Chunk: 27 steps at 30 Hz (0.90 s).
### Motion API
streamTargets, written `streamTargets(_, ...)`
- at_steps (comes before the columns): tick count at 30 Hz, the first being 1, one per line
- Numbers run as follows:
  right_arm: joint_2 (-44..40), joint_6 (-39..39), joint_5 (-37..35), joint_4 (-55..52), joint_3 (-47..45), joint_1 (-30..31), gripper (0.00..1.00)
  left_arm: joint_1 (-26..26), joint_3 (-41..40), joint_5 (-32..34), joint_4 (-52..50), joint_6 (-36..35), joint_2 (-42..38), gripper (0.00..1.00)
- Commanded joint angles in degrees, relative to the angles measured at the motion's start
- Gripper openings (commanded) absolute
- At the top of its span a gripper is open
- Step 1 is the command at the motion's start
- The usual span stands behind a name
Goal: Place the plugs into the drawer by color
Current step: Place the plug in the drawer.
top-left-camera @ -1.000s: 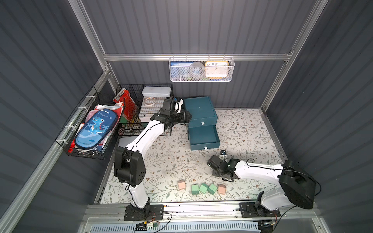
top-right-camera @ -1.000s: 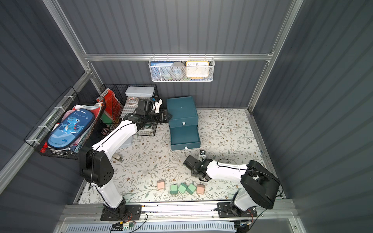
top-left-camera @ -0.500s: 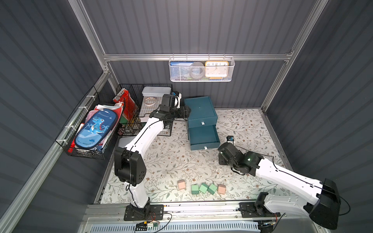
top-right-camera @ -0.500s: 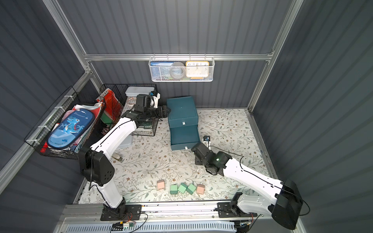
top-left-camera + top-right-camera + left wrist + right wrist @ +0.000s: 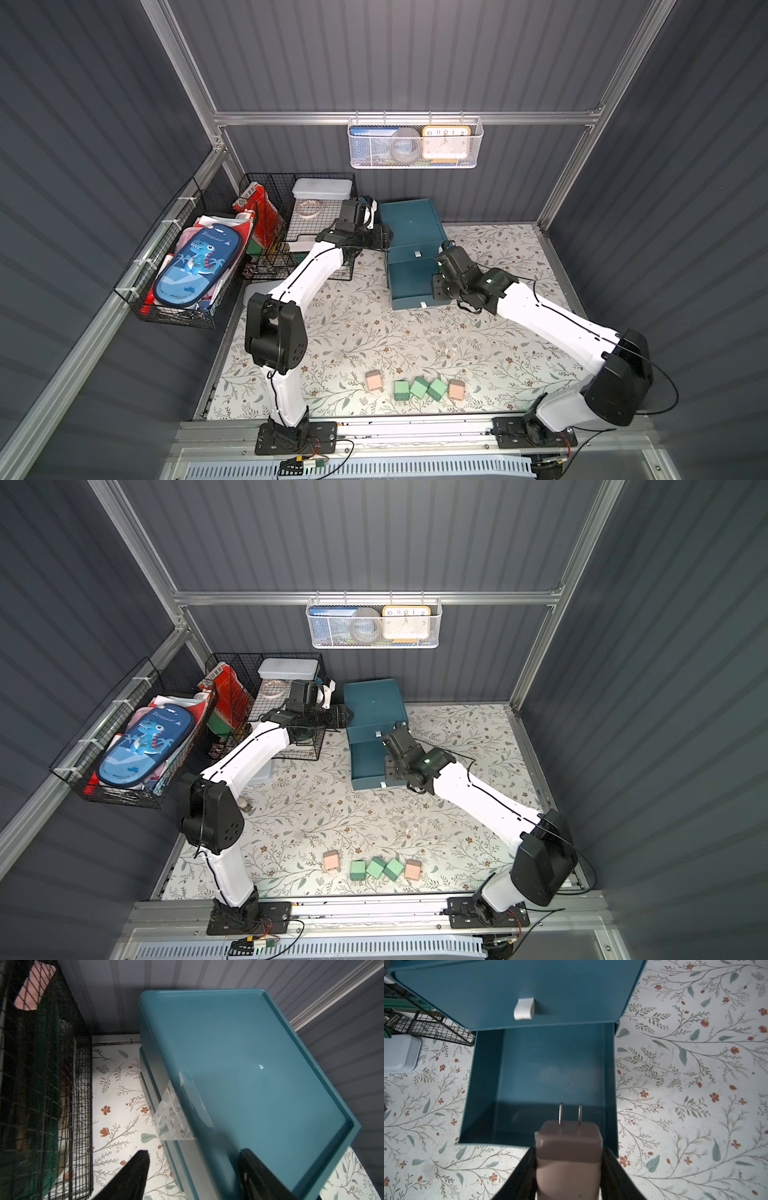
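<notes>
**Pink plug held at the lip of the open bottom drawer**

A pink plug (image 5: 569,1147) is clamped between the fingers of the right claw (image 5: 568,1156), which is closed narrowly on the plug's two flanks. Its two metal prongs (image 5: 560,1113) point away from the claw, along the line of reach and toward the cabinet (image 5: 411,224).

The bottom drawer (image 5: 550,1076) is pulled out. As far as the right wrist view shows, nothing lies inside it. The drawer above is shut, and its white tab handle (image 5: 524,1008) is in plain sight.

The coming move is judged to turn on one relation. The body of the plug is seen over the drawer's near front wall, while only the prongs reach over the cavity. The open space therefore lies ahead of the claw, toward the cabinet. A short advance would probably be needed before release, or the plug may catch the front wall or fall outside onto the surface (image 5: 353,332).

The left claw (image 5: 193,1152) is set at the cabinet's upper side edge, well away from the plugs. Its fingers are held wide, one over the top panel and one beside the wall. Whether the cabinet is actually pressed cannot be told.

Five more plugs are lined up near the front rail: pink (image 5: 374,380), green (image 5: 401,390), green (image 5: 419,387), green (image 5: 436,389) and pink (image 5: 456,390). The right arm is the nearer one to the open drawer.
</notes>
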<state>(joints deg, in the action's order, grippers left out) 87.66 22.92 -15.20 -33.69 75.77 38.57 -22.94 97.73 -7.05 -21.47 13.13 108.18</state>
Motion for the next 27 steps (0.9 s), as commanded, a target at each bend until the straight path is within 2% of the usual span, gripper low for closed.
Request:
streamTargets(1,3.25,-4.26,2.34,1.18,3.80,-1.29,0.32,-0.18,-1.57,-0.86,-1.98,-1.86,0.80,0.72)
streamTargets(5,8.61,-6.70,2.30,-1.37,8.67,-1.97,0.32,-0.18,-2.47,-0.90,-1.65,-2.17,0.18,0.72)
streamTargets(11,13.43,-8.23,2.98,-4.24,11.32,-3.64,0.32,-0.18,-2.03,-1.48,-1.61,-2.13,0.80,0.72)
streamTargets(17,15.88,-6.92,1.87,-4.11,11.51,-3.87,0.33,-0.18,-2.55,-1.48,-1.37,-2.00,0.59,0.72)
streamTargets(27,18.94,-8.46,0.48,-6.27,12.05,-3.91,0.38,-0.18,-2.37,-1.48,-1.38,-2.14,0.73,0.73)
